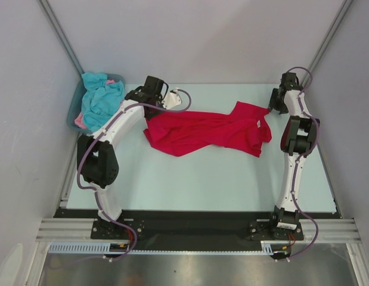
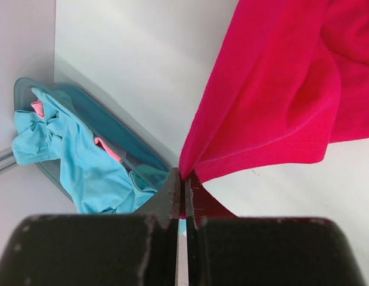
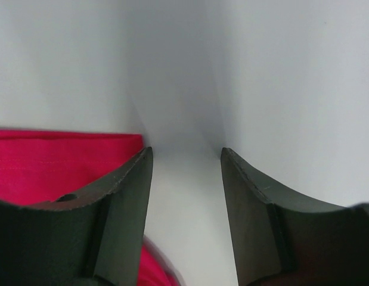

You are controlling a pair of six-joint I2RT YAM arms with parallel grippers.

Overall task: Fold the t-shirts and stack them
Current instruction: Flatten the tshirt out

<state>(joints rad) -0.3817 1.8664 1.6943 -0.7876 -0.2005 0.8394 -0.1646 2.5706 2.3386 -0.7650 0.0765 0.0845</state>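
White walls close in a pale table (image 1: 190,179), with both arm bases bolted at its near edge.

The red t-shirt (image 1: 208,131) is the largest thing on it. It lies rumpled and partly opened across the far middle of the table, its long axis running left to right. One end reaches towards the left arm and the broader end spreads out near the right arm.

In the far left corner sits a grey-blue tub (image 1: 73,116). A turquoise t-shirt (image 1: 101,98) is heaped in it and spills over the rim, and a bit of pink t-shirt (image 1: 81,122) shows at the near side.

The left gripper (image 2: 183,179) has its jaws pressed together on a fold of the red shirt's left edge, and the cloth hangs down from the pinch. The right gripper (image 3: 186,156) sits at the far right with its jaws spread and only bare table and wall between them.

The coming move seems to turn on that free right end. The red cloth lies to the left of the right gripper's fingers and level with them, not between them. The right arm is much the nearer one, so it would likely need to shift left to catch that end opposite the left pinch and stretch the shirt flat.
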